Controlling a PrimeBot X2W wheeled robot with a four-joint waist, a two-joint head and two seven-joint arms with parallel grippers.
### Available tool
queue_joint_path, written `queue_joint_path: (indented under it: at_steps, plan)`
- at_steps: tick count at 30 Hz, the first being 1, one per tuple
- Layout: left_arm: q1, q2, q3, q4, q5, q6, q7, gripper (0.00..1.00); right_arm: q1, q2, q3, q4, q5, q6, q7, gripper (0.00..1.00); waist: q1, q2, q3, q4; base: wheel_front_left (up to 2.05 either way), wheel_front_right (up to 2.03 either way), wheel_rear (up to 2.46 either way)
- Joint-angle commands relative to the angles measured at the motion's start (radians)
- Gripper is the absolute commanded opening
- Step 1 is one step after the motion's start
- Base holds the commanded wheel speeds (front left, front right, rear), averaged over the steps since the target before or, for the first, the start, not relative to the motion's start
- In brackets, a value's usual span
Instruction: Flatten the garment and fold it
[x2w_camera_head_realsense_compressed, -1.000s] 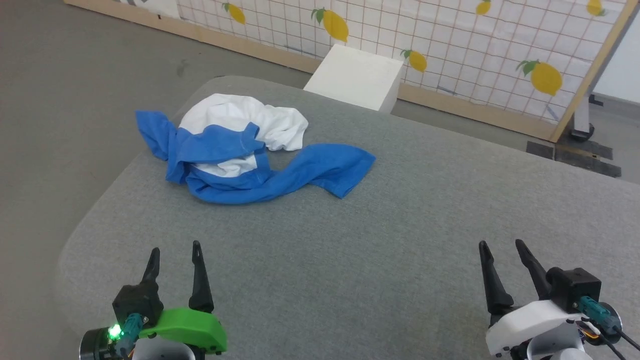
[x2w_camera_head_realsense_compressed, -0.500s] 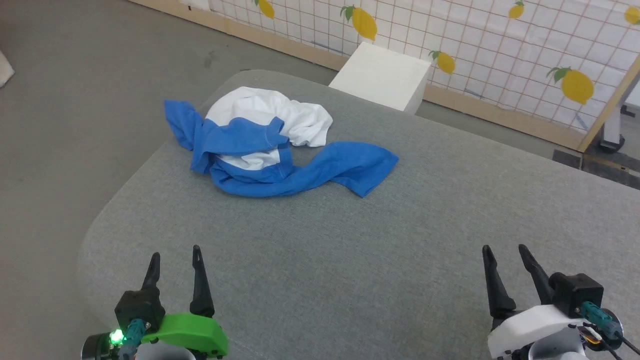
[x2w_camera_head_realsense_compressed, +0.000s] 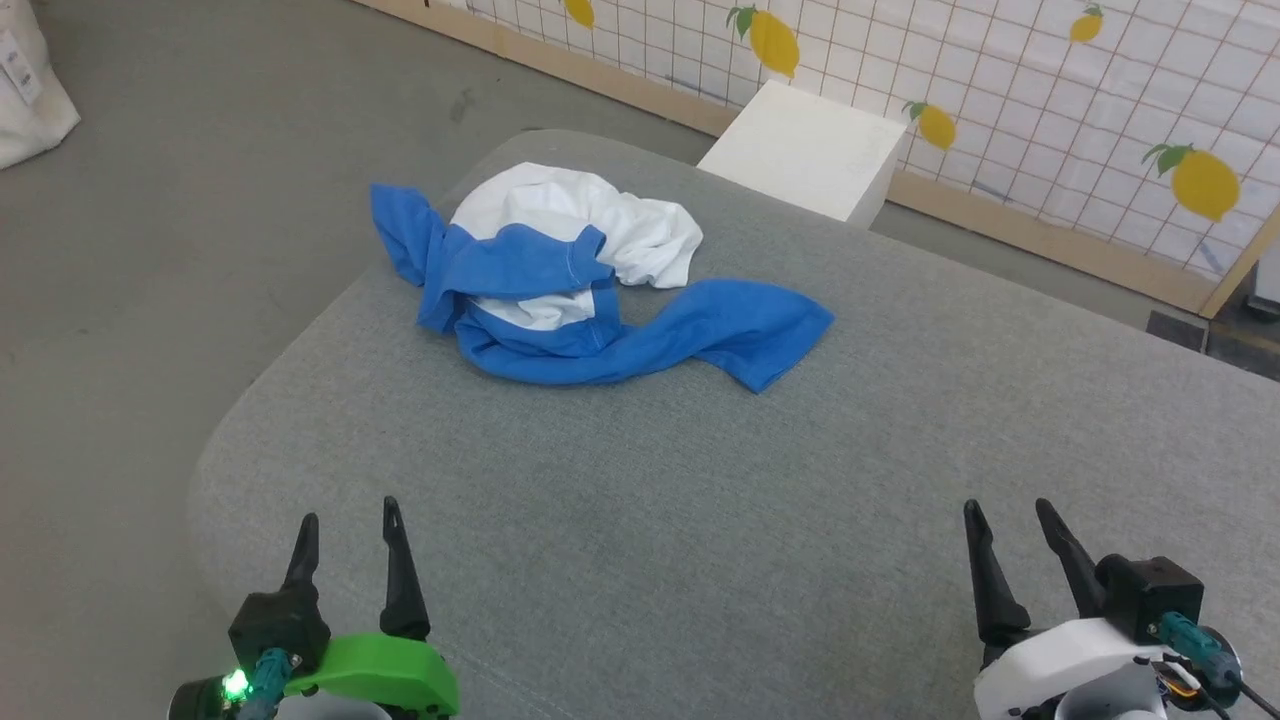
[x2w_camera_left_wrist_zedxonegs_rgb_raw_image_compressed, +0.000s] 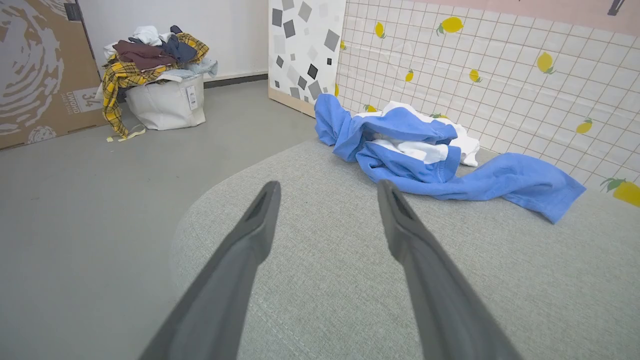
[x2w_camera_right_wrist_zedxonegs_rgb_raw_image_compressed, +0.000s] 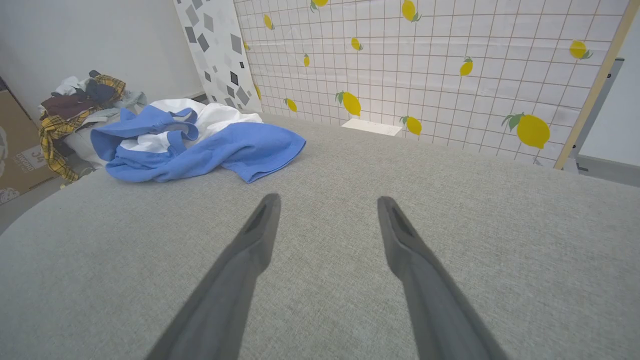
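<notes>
The garment (x2w_camera_head_realsense_compressed: 570, 280), white with royal-blue sleeves and trim, lies crumpled in a heap at the far left of the grey padded table (x2w_camera_head_realsense_compressed: 800, 470). One blue sleeve trails out to the right. It appears too in the left wrist view, garment (x2w_camera_left_wrist_zedxonegs_rgb_raw_image_compressed: 425, 160), and in the right wrist view, garment (x2w_camera_right_wrist_zedxonegs_rgb_raw_image_compressed: 195, 145). My left gripper (x2w_camera_head_realsense_compressed: 346, 518) hovers open over the table's near left corner, well short of the cloth. Over the near right stands my right gripper (x2w_camera_head_realsense_compressed: 1006, 512), open as well. Nothing sits between either pair of fingers.
A white box (x2w_camera_head_realsense_compressed: 810, 150) stands on the floor just behind the table. A lemon-print grid panel (x2w_camera_head_realsense_compressed: 1050, 110) closes off the back. A white laundry basket (x2w_camera_left_wrist_zedxonegs_rgb_raw_image_compressed: 165, 100) heaped with clothes and a cardboard box (x2w_camera_left_wrist_zedxonegs_rgb_raw_image_compressed: 40, 75) stand on the grey floor to the left.
The head camera has turned left, so the whole scene slid right in view. The garment keeps its place on the table, and both grippers have shifted slightly left over the table.
</notes>
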Motion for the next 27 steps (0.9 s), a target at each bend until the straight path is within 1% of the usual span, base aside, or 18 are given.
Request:
queue_joint_path:
  at_steps: [1, 5, 9, 12, 15, 17, 20, 24, 27]
  plan:
    - [-0.003, -0.004, -0.005, 0.004, -0.015, 0.001, -0.011, 1.00, -0.013, 0.001, -0.003, 0.010, 0.008, -0.001, -0.012, 1.00, -0.0001, 0.0000, 0.007, -0.001, 0.00, 0.00, 0.00]
    - [-0.091, 0.011, -0.006, 0.043, -0.024, -0.034, -0.019, 1.00, -0.026, 0.001, -0.008, 0.014, 0.002, -0.001, -0.018, 1.00, -0.0001, 0.0000, 0.034, -0.007, 0.00, 0.00, 0.00]
    - [-0.274, 0.052, 0.007, 0.086, -0.076, -0.103, -0.012, 1.00, -0.044, 0.001, -0.028, -0.006, -0.029, -0.001, -0.008, 1.00, -0.0001, 0.0000, 0.094, -0.028, 0.00, 0.00, 0.00]
    - [-0.416, 0.086, 0.018, 0.122, -0.118, -0.149, 0.047, 1.00, -0.056, 0.001, -0.050, -0.036, -0.055, -0.001, 0.010, 1.00, -0.0001, 0.0000, 0.141, -0.054, 0.00, 0.00, 0.00]
    - [-0.561, 0.133, 0.039, 0.171, -0.159, -0.179, 0.153, 1.00, -0.066, 0.001, -0.079, -0.084, -0.084, -0.001, 0.035, 1.00, -0.0001, 0.0000, 0.202, -0.090, 0.00, 0.00, 0.00]
    - [-0.645, 0.167, 0.056, 0.211, -0.185, -0.187, 0.239, 1.00, -0.073, 0.001, -0.095, -0.122, -0.105, -0.001, 0.054, 1.00, -0.0001, 0.0000, 0.250, -0.118, 0.00, 0.00, 0.00]
    - [-0.750, 0.205, 0.082, 0.268, -0.224, -0.187, 0.351, 1.00, -0.079, 0.001, -0.123, -0.173, -0.132, -0.001, 0.080, 1.00, -0.0001, 0.0000, 0.313, -0.154, 0.00, 0.00, 0.00]
    - [-0.856, 0.249, 0.107, 0.327, -0.258, -0.171, 0.477, 1.00, -0.080, 0.001, -0.173, -0.248, -0.165, -0.001, 0.111, 1.00, -0.0001, 0.0000, 0.403, -0.200, 0.00, 0.00, 0.00]
    - [-0.909, 0.264, 0.118, 0.370, -0.290, -0.151, 0.591, 1.00, -0.078, -0.009, -0.228, -0.308, -0.178, -0.001, 0.130, 1.00, -0.0001, 0.0000, 0.468, -0.228, 0.00, 0.00, 0.00]
